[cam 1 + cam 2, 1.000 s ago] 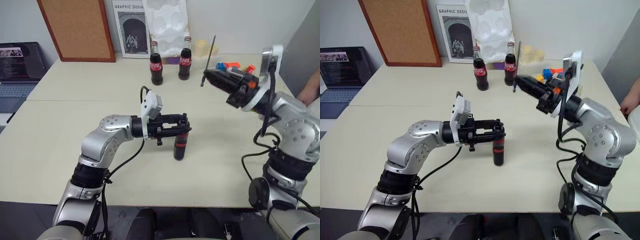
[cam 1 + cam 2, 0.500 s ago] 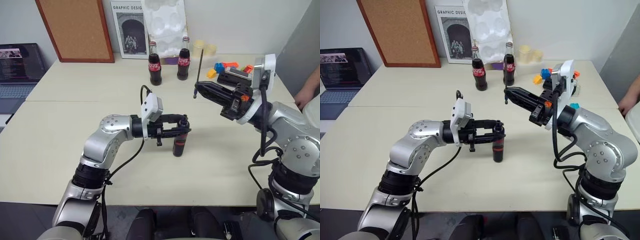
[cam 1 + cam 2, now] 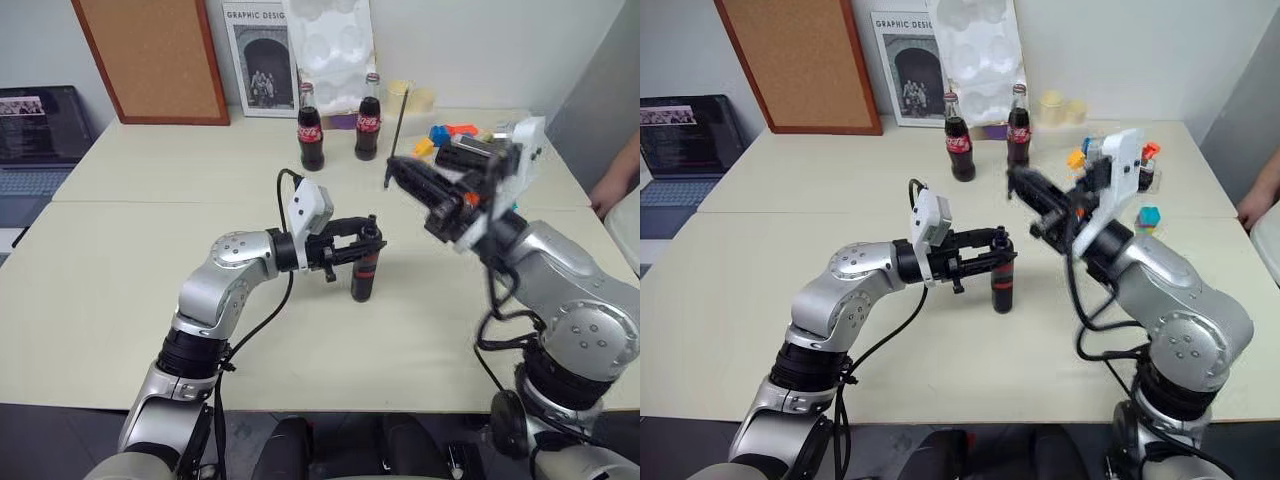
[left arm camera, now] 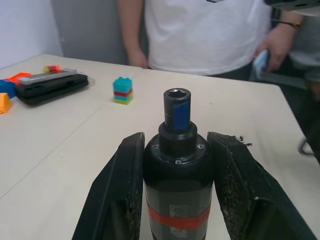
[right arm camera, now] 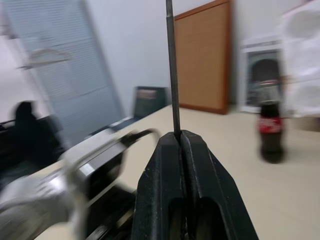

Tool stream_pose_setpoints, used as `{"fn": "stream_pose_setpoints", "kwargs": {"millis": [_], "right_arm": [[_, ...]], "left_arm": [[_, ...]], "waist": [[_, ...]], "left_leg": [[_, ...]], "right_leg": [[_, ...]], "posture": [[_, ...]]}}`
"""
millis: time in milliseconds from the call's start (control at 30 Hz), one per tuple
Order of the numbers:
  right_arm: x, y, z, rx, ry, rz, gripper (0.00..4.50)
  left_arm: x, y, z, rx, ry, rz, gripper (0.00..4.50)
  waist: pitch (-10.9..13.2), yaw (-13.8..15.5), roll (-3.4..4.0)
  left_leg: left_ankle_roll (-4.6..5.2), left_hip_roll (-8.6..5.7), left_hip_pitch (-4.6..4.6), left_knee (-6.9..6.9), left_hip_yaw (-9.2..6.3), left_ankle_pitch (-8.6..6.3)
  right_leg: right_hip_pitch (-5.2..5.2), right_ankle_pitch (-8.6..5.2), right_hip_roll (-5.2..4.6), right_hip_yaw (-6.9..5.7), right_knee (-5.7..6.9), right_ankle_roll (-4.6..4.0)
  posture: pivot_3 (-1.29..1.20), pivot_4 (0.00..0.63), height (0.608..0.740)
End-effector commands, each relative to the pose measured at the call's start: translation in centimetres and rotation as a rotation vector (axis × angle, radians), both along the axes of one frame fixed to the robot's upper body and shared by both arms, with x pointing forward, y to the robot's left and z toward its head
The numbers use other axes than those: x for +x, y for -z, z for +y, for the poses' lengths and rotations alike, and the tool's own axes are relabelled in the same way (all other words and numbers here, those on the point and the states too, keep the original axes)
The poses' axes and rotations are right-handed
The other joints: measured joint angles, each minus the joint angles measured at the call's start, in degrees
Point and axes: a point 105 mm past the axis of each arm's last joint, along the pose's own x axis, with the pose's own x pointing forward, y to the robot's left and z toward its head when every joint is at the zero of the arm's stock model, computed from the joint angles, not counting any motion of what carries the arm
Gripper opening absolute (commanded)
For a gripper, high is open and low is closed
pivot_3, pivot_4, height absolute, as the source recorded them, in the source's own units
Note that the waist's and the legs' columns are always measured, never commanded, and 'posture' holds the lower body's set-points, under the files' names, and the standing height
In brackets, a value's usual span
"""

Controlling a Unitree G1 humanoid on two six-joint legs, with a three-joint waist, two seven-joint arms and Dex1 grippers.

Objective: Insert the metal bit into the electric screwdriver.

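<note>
Now one electric screwdriver (image 3: 362, 277) clamped in left jaws; one metal bit (image 5: 172, 70) pinched in right (upright).

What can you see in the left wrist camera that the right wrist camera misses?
Left wrist view: the electric screwdriver clamped between the left gripper, its hollow socket facing up, plus a stacked toy block and a person behind the table. Right wrist view: the metal bit standing up from the shut right gripper, and a cola bottle. Both show the pale table.
</note>
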Motion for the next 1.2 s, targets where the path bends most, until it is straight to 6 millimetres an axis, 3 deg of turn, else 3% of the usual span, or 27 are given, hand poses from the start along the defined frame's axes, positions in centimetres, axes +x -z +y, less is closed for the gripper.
{"fn": "stream_pose_setpoints", "kwargs": {"millis": [33,367,1200], "right_arm": [[-1.4,-1.1,0.0,-0.042,-0.181,-0.082,0.03],[-2.0,-0.5,0.4,-0.112,-0.341,-0.098,0.03],[-1.9,0.0,0.0,-0.138,-0.384,-0.091,0.03]], "left_arm": [[-1.7,-1.8,-0.6,-0.02,0.177,-0.024,1.67],[-3.4,-2.0,-0.5,0.009,0.339,-0.025,1.67],[-3.3,-1.6,-0.4,0.02,0.303,-0.073,1.67]], "waist": [[0.0,0.0,0.0],[0.0,0.0,-0.01],[0.0,0.1,-0.03]], "left_leg": [[0.0,-0.02,0.0,0.0,0.01,0.0],[0.0,0.03,-0.01,-0.01,-0.01,0.0],[0.0,0.03,-0.03,-0.01,-0.03,0.0]], "right_leg": [[0.01,-0.04,0.0,0.0,-0.03,0.06],[0.02,-0.11,0.04,-0.02,-0.08,0.15],[0.03,-0.11,0.03,-0.03,-0.13,0.16]], "posture": [[0.0,0.15,0.74],[0.0,0.15,0.74],[0.0,0.15,0.74]]}}
